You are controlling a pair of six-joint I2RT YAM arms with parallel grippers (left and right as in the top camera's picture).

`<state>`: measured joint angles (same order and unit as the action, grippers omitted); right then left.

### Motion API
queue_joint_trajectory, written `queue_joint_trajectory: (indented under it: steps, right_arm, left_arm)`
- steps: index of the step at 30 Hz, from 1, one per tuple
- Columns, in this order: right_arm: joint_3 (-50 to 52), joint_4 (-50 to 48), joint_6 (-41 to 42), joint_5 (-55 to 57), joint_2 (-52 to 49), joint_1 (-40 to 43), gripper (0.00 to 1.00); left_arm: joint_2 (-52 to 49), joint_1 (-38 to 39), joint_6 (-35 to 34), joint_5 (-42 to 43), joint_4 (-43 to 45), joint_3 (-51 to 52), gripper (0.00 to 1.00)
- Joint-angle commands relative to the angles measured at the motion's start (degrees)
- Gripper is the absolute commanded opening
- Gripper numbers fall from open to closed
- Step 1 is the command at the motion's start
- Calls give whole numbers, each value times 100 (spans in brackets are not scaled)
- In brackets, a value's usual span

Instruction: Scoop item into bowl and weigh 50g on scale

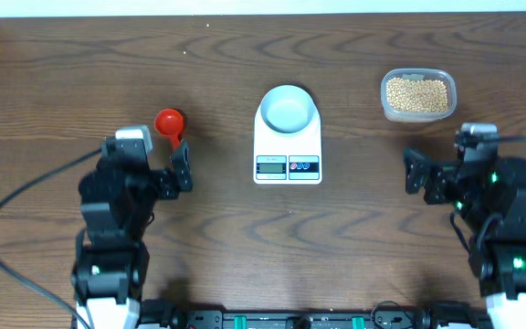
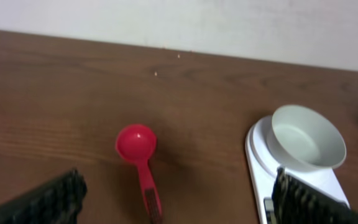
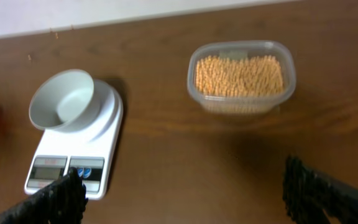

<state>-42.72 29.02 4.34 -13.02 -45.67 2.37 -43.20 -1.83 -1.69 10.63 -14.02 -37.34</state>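
Observation:
The tan-yellow beans [image 1: 417, 93] fill a clear plastic tub [image 1: 386, 100] at the back right; they also show in the right wrist view [image 3: 238, 74]. The pale bowl [image 1: 288, 109] stands empty on the white scale [image 1: 288, 146], also seen in the left wrist view [image 2: 306, 137] and the right wrist view [image 3: 64, 99]. A red scoop [image 1: 169, 122] lies on the table, its handle pointing at my left gripper [image 1: 146, 151]. That gripper [image 2: 179, 186] is open wide, its fingers high above the handle end, not touching the scoop [image 2: 137, 143]. My right gripper [image 1: 464, 166] is open and empty, short of the tub [image 3: 241, 46].
The scale's display and buttons [image 1: 287, 165] face the front. The dark wood table [image 1: 245, 228] runs back to a pale wall. A black cable [image 1: 7, 210] loops at the front left. A few stray specks lie near the far edge [image 2: 156, 73].

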Motion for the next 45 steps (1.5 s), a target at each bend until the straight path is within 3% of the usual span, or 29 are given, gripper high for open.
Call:
queue_joint_trajectory:
  steps: [1, 11, 15, 23, 25, 30, 37, 39, 45]
  right_arm:
    - [-656, 350, -81, -111, -505, -33, 99]
    - [-2557, 2037, -234, -153, -2135, -33, 99]
    - [-3097, 2402, -232, -127, -2651, -31, 99]
    - [-3108, 2275, -157, -396, -2747, -33, 99]
    - [-3108, 2194, -136, -409, -2747, -33, 99]
    - [-3106, 2098, -136, -407, -2747, -33, 99]
    - [-3064, 2090, -138, -407, -2747, -33, 99]
    - [-3060, 2098, -138, -407, -2750, -33, 99]
    - [-3060, 2116, -138, -409, -2752, -35, 99]
  left_arm:
    - [-560, -20, -9, 96, -444, -769, 98]
    - [-2378, -20, 4, 92, -2411, -2855, 98]
    - [-2616, -20, 7, 92, -2490, -2863, 98]
    - [-2686, -20, -326, 651, -3038, -2852, 100]
    - [-2800, -85, -328, 649, -3091, -2846, 78]
    - [-3383, -549, -994, 706, -3095, -2837, 58]
    - [-4603, -1126, -1023, 1147, -2741, -2837, 57]
    - [-4920, -1204, -1023, 1147, -2479, -2837, 51]
    - [-5825, -1248, -1023, 1121, -1056, -2837, 47]
